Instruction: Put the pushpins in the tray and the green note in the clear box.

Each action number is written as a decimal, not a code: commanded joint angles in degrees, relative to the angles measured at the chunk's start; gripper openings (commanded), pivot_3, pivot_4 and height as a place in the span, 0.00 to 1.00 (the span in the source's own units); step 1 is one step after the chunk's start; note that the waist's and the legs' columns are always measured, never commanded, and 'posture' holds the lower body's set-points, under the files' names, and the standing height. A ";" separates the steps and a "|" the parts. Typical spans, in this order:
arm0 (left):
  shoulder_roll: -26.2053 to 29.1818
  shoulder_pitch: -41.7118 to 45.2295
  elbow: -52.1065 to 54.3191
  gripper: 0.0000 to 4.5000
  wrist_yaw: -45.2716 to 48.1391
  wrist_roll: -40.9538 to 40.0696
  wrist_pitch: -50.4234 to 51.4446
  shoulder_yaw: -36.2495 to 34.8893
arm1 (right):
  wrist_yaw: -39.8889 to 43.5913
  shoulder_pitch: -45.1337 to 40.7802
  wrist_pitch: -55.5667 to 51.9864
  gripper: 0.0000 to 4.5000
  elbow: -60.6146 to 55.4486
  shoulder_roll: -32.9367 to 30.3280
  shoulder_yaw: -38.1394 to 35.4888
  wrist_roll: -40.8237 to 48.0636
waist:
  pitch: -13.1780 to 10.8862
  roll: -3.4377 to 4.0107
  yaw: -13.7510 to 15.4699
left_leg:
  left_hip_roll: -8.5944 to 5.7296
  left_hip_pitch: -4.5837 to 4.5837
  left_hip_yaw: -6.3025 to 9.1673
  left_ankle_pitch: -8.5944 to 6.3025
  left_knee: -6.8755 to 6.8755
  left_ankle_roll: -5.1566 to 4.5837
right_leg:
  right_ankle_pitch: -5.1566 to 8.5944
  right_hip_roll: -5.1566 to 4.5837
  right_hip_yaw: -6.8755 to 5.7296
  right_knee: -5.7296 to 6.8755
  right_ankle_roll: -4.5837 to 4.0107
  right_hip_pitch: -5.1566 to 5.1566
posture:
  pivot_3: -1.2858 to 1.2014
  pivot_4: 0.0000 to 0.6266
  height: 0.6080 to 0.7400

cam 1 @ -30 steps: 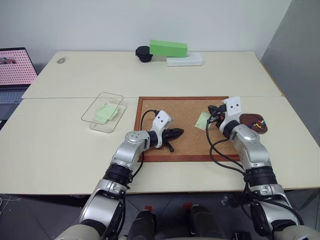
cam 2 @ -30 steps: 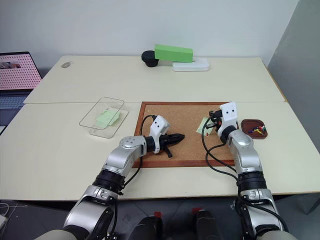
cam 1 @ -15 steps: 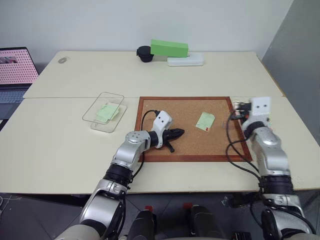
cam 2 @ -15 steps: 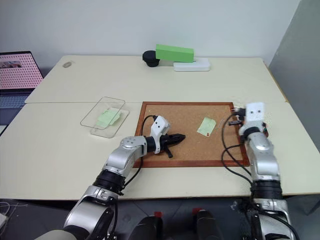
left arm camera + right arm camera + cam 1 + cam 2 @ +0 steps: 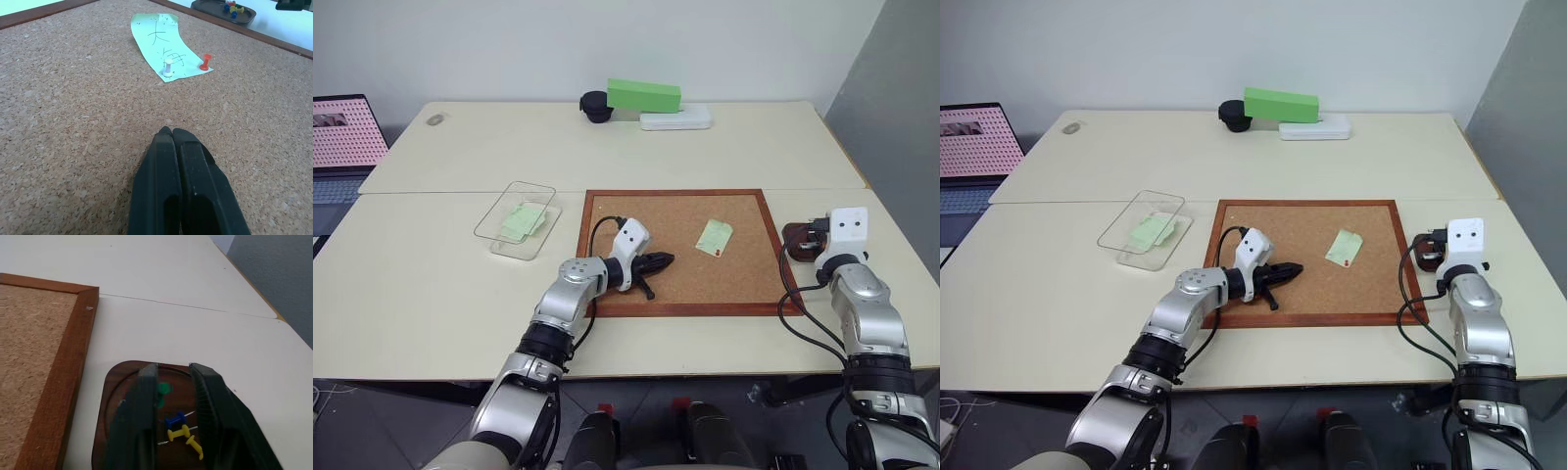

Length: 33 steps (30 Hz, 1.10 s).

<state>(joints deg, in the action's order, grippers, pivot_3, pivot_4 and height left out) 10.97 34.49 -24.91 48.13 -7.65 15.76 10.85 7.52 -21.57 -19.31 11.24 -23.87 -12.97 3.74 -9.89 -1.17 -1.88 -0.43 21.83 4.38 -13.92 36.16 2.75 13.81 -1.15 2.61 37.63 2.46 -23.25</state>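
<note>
The green note [image 5: 714, 236] lies on the corkboard [image 5: 680, 284], with a white pushpin [image 5: 167, 66] and a red pushpin [image 5: 206, 61] stuck near one edge. My left gripper [image 5: 171, 131] rests shut on the cork, a short way from the note, holding nothing. The dark reddish-brown tray [image 5: 103, 431] sits just right of the board. My right gripper [image 5: 173, 369] hovers over it, open. A green pushpin [image 5: 164, 389] shows between the fingers, close to one of them. Blue [image 5: 175, 421] and yellow [image 5: 181, 432] pushpins lie in the tray. The clear box [image 5: 516, 217] stands left of the board with a pale green slip inside.
At the table's far edge sit a bright green block [image 5: 644, 95], a white flat box [image 5: 675, 119] and a black object [image 5: 595, 106]. A laptop [image 5: 342, 137] stands at the far left. The table's right edge runs well to the right of the tray.
My right arm has swung from the note on the corkboard to the right, over the tray, and its fingers have opened. The left arm has stayed still.
</note>
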 commanded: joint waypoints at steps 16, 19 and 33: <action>-0.05 -1.87 0.72 0.00 -0.15 0.45 0.81 0.85 | 3.18 1.52 4.41 0.93 -2.23 -3.82 1.89 -2.73 | 0.01 0.01 -0.01 | 0.01 0.00 0.00 0.00 0.00 0.00 | 0.01 0.00 -0.01 0.00 0.01 0.00 | 0.52 0.24 1.00; -0.08 -1.57 0.43 0.00 -0.04 0.48 0.72 0.87 | 2.64 1.45 6.22 0.93 -1.23 -5.08 2.79 -4.89 | 0.01 0.01 -0.04 | 0.01 0.00 0.00 0.00 0.00 0.00 | 0.01 0.00 0.00 -0.01 0.01 0.00 | 0.52 0.24 1.00; 0.13 -1.13 -0.13 0.00 0.12 0.53 0.63 0.69 | 17.18 2.48 0.52 0.93 -11.15 0.12 2.39 12.59 | 0.01 0.02 -0.03 | 0.02 -0.01 0.02 0.00 0.00 0.00 | 0.01 0.01 -0.02 -0.01 0.02 0.01 | 0.52 0.24 1.00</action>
<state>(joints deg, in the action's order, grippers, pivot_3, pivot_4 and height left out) 11.16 34.04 -24.34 48.13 -7.61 15.80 10.78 19.79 -19.08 -15.73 5.89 -23.70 -10.91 10.90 -9.88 -1.15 -1.91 -0.41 21.83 4.40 -13.92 36.16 2.75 13.82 -1.14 2.59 37.62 2.48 -23.25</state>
